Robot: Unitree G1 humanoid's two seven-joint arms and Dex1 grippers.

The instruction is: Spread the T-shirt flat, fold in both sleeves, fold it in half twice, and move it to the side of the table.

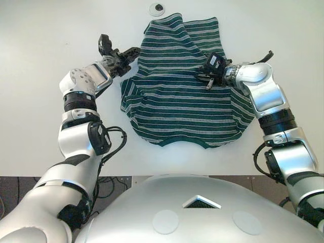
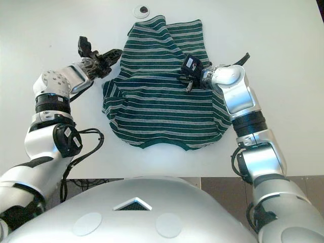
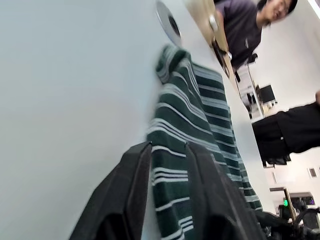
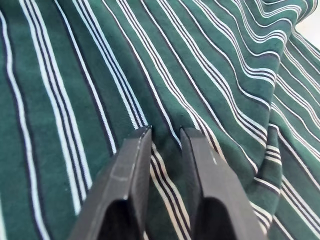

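Left eye view: rumpled green white-striped T-shirt (image 1: pixel 182 101) lay mid white table (image 1: pixel 45 30); left gripper (image 1: pixel 120 48) gaped beside its edge, right gripper (image 1: pixel 207 80) sat on it, grip untellable. A lone tug could bunch the cloth.

I can read no words, numbers or signs from where I stand. The right gripper (image 1: pixel 207 80) has a small pale sticker (image 1: pixel 214 60) on its housing, but the print on it is too small to make out. The T-shirt (image 1: pixel 177 109) carries only green, white and dark stripes. In the room behind the table there is a small green lit sign (image 3: pixel 285 202), and its marks are too small to tell.
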